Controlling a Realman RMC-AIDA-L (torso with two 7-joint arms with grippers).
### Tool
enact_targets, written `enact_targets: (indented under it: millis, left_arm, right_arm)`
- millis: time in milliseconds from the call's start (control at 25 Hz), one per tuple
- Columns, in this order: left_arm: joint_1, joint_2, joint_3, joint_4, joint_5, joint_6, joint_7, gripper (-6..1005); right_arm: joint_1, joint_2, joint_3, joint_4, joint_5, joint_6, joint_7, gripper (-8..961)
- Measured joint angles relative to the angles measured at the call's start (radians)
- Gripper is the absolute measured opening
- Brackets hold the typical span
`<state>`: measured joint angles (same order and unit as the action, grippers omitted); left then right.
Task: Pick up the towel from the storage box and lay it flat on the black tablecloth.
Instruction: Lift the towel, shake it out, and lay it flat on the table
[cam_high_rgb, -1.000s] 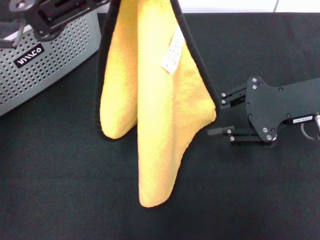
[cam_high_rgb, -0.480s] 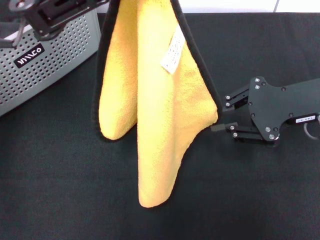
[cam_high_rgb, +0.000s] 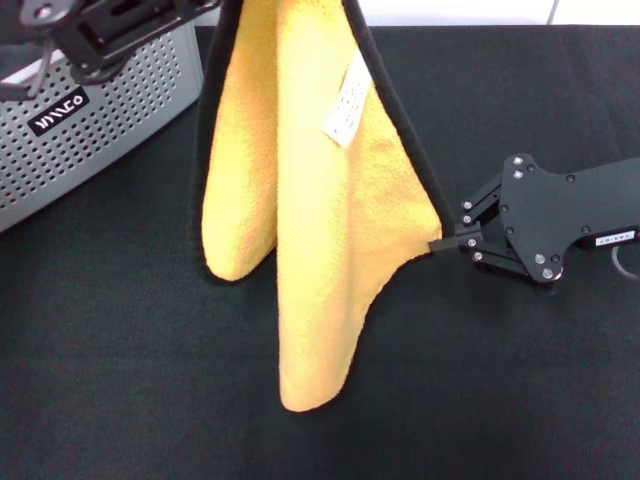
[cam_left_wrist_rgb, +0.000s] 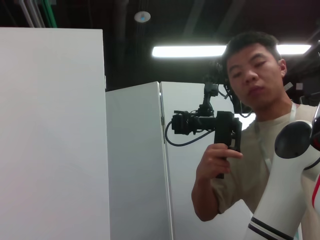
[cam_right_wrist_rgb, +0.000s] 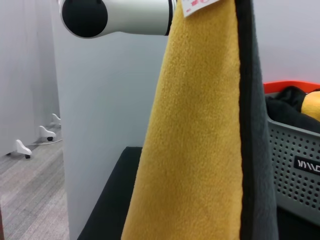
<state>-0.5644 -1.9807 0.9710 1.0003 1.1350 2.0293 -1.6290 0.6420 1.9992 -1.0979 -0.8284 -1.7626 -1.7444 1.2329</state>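
One black tablecloth (cam_high_rgb: 120, 380) underneath; towel (cam_high_rgb: 300, 200) hangs lengthwise above it, clear of storage box (cam_high_rgb: 90, 130), held from above. Left end effector's state: shut, holding the towel. Right end effector (cam_high_rgb: 447, 243), nearer, pinched together on towel's right edge.

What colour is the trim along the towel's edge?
Black, running along the yellow-orange towel; clearest in the head view.

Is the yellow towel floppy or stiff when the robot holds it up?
Probably floppy: the towel hangs in long folds, drooping to a soft point. It looks fleecy, so likely easy to grip, not slippery. The right hand pinching its edge could probably spread it without much pull.
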Motion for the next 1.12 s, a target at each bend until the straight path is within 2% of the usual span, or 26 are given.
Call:
enact_targets:
  millis: [240, 400, 560, 640, 880, 1120]
  left_arm:
    - [0.021, -0.006, -0.005, -0.027, 0.000, -0.005, -0.009, 6]
    - [0.031, -0.019, -0.055, -0.126, -0.001, -0.010, -0.012, 6]
    - [0.043, -0.019, -0.078, -0.246, 0.007, -0.011, -0.022, 7]
    - [0.055, -0.019, -0.078, -0.279, 0.025, -0.013, -0.022, 7]
    - [0.118, -0.034, -0.077, -0.285, 0.111, -0.018, -0.008, 7]
    - [0.211, -0.047, -0.069, -0.230, 0.162, -0.005, 0.016, 7]
  right_arm:
    - [-0.022, 0.008, 0.001, -0.064, -0.005, -0.001, 0.043, 15]
    - [-0.111, 0.019, 0.005, -0.249, -0.001, 0.002, 0.142, 17]
    - [-0.185, 0.025, -0.015, -0.426, 0.032, 0.005, 0.252, 20]
    - [-0.200, 0.026, -0.022, -0.480, 0.039, 0.007, 0.296, 21]
    - [-0.265, 0.027, -0.033, -0.647, 0.088, 0.020, 0.404, 24]
    - [-0.377, 0.027, -0.042, -0.832, 0.165, 0.020, 0.463, 27]
